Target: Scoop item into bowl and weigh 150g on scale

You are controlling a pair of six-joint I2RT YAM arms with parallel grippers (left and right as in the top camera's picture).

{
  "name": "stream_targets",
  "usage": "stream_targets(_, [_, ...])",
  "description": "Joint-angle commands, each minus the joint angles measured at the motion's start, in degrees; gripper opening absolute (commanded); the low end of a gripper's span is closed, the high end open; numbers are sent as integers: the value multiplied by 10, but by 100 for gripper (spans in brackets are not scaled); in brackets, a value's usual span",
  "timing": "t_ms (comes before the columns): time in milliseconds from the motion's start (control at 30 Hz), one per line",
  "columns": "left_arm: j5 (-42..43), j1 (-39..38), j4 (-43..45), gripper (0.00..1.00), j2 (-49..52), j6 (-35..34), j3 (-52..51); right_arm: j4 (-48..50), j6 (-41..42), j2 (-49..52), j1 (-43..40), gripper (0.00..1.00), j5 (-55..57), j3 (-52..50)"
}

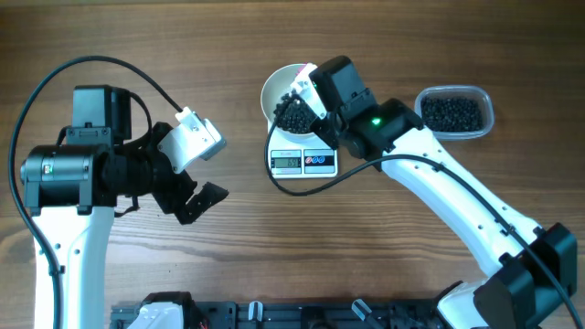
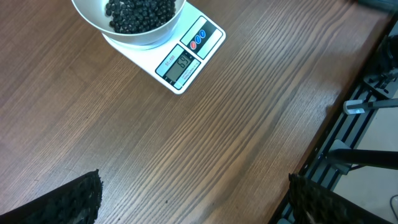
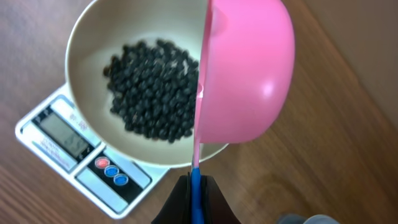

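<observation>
Pink plastic scoop (image 3: 245, 68) tipped sideways above white rectangular digital scale (image 3: 62, 134).
Right tool (image 3: 194, 186) clamps its blue handle; small black beans (image 3: 152, 90) lie in the round white bowl (image 3: 87, 43) on the scale; left tool (image 1: 195, 195), leftward, gapes empty.

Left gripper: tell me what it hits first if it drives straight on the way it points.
The left gripper would probably meet the bare wooden table first. It points down at plain wood, short of the scale and the bowl. Exact depth is unclear.
</observation>
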Motion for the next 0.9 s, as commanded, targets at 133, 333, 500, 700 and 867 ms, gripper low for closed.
stream_targets(133, [13,3,0,100,3,11,-3,7,-36,27,13,4,88,2])
stream_targets(333, [13,3,0,100,3,11,-3,13,7,27,7,4,19,2])
stream_targets(500, [13,3,0,100,2,11,-3,-30,-41,30,11,4,-41,2])
stream_targets(700, [13,3,0,100,3,11,-3,3,13,30,6,4,19,2])
stream_targets(867, [13,3,0,100,3,11,-3,-56,103,26,-57,4,38,54])
